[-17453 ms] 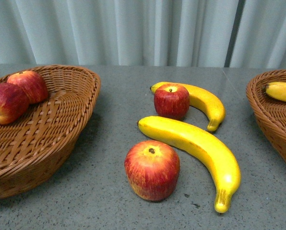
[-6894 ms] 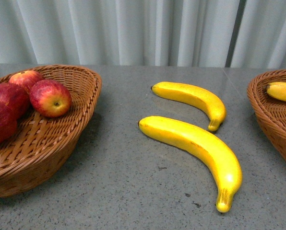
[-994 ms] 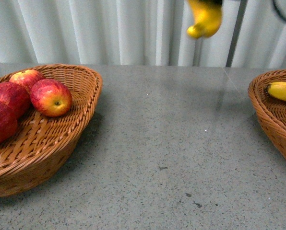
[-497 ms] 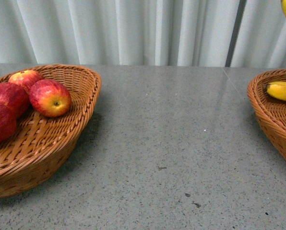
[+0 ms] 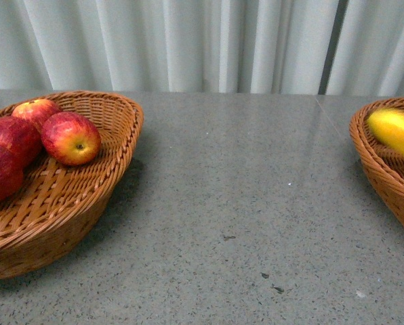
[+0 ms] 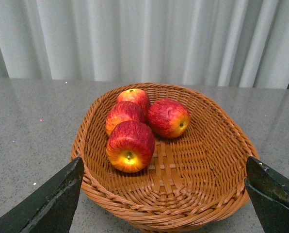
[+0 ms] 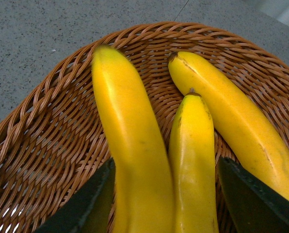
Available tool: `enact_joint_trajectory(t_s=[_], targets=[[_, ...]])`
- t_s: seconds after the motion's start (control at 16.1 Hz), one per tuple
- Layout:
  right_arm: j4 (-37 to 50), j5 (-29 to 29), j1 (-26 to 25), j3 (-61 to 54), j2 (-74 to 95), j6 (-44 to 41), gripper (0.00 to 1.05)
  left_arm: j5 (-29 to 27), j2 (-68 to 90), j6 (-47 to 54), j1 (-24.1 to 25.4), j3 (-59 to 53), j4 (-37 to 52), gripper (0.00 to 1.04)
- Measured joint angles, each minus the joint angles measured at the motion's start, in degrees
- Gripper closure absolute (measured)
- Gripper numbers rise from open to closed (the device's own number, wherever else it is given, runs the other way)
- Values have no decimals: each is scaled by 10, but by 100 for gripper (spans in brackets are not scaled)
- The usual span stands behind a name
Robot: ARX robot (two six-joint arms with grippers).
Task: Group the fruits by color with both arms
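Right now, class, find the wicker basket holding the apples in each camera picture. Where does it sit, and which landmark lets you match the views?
Front view: apple basket at the left edge, partly cropped.
Left wrist view: centre, whole, four apples inside.
Right wrist view: absent; that basket holds bananas.
Shared landmark: the apples, and the pleated curtain behind.

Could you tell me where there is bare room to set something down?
The grey tabletop between the apple basket and the banana basket is bare. The apple basket's near half is free; the banana basket is crowded with three bananas.
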Motion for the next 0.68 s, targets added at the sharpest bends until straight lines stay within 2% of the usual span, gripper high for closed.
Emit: enact_joint_trajectory(t_s=[0.19,0.25,0.31,0.56,0.62,0.68], targets=[[5,-28,15,-1,-50,10,9,0,0,0,0,0,0,7],[18,-35,19,-1,-67,20,4,0,0,0,0,0,0,7],[31,-44,23,-1,-85,31,7,0,0,0,0,0,0,7],[69,-91,36,-23,-196,134,7,0,0,0,0,0,0,7],[144,-7,64,-63,-250,186,14,0,0,0,0,0,0,7],[154,91,76,-118,-325,232,27,0,0,0,0,0,0,7]])
